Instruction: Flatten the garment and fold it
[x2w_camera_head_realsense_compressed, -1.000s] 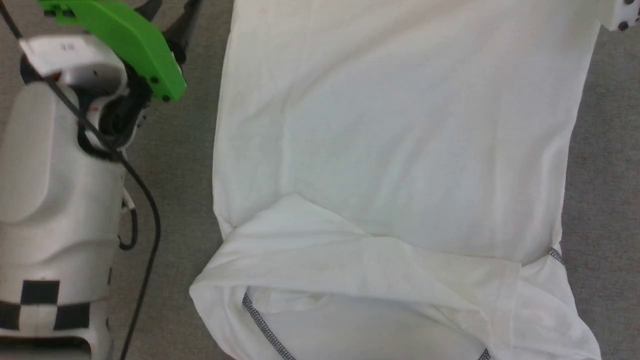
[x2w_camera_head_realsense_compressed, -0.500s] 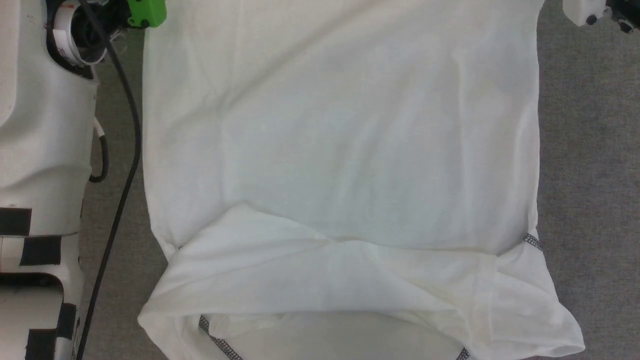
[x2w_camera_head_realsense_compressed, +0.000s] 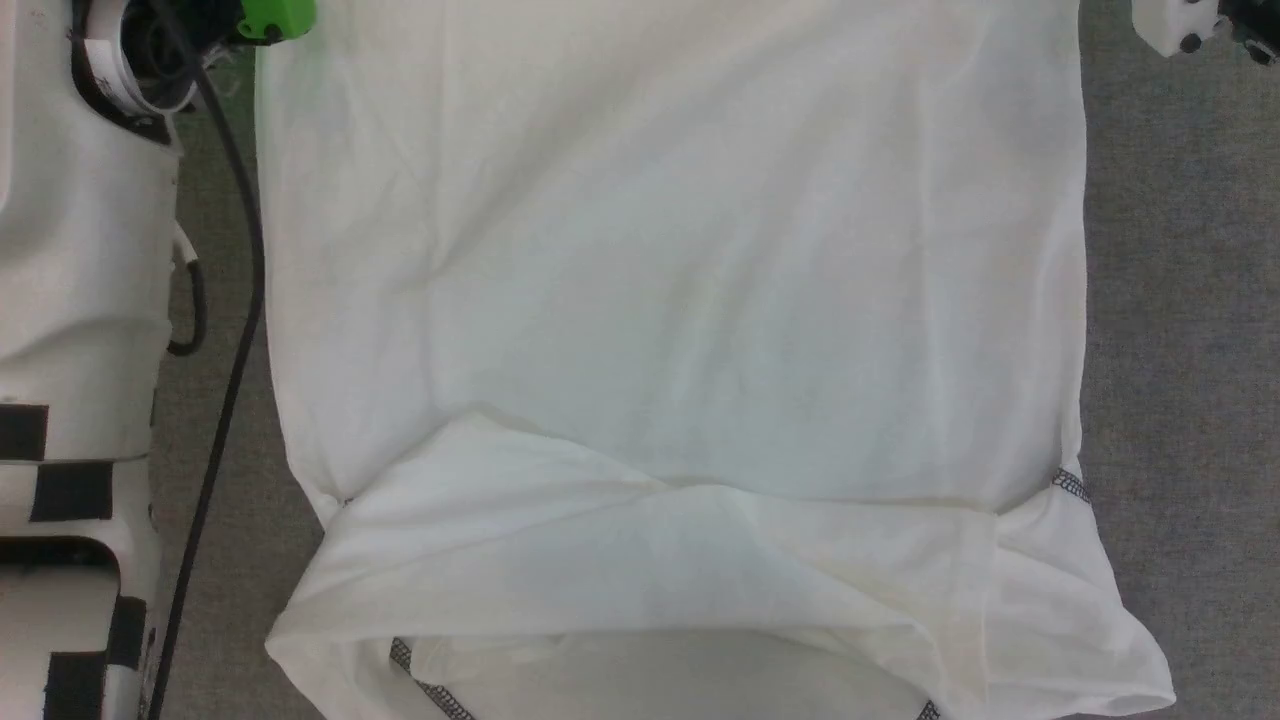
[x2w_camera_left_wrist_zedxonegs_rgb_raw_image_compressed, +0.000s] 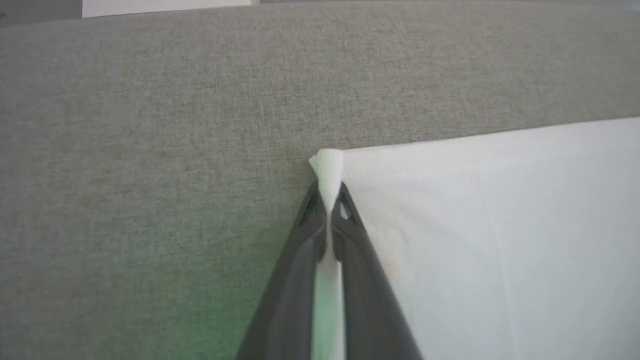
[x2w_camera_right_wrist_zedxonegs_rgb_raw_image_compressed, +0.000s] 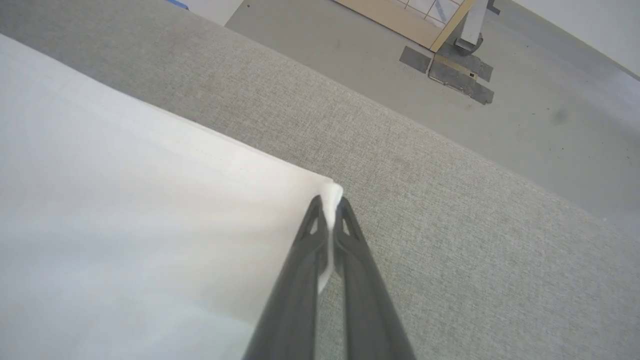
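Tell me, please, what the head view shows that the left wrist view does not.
Head view: the garment with its lower band folded over, dark zigzag stitching, and a black cable beside the left forearm. Left wrist view: the left pincer shut on a garment corner, a tuft poking past its tips. Shared: the white garment over the grey fabric surface.

Left gripper (x2w_camera_left_wrist_zedxonegs_rgb_raw_image_compressed: 329, 200): fingers (x2w_camera_left_wrist_zedxonegs_rgb_raw_image_compressed: 300, 260) pinched on a garment (x2w_camera_left_wrist_zedxonegs_rgb_raw_image_compressed: 500, 225) corner, pointing 12 o'clock. Right gripper (x2w_camera_right_wrist_zedxonegs_rgb_raw_image_compressed: 330, 212): likewise clamped. Left forearm (x2w_camera_head_realsense_compressed: 70, 250) lies at 9 o'clock, head view.
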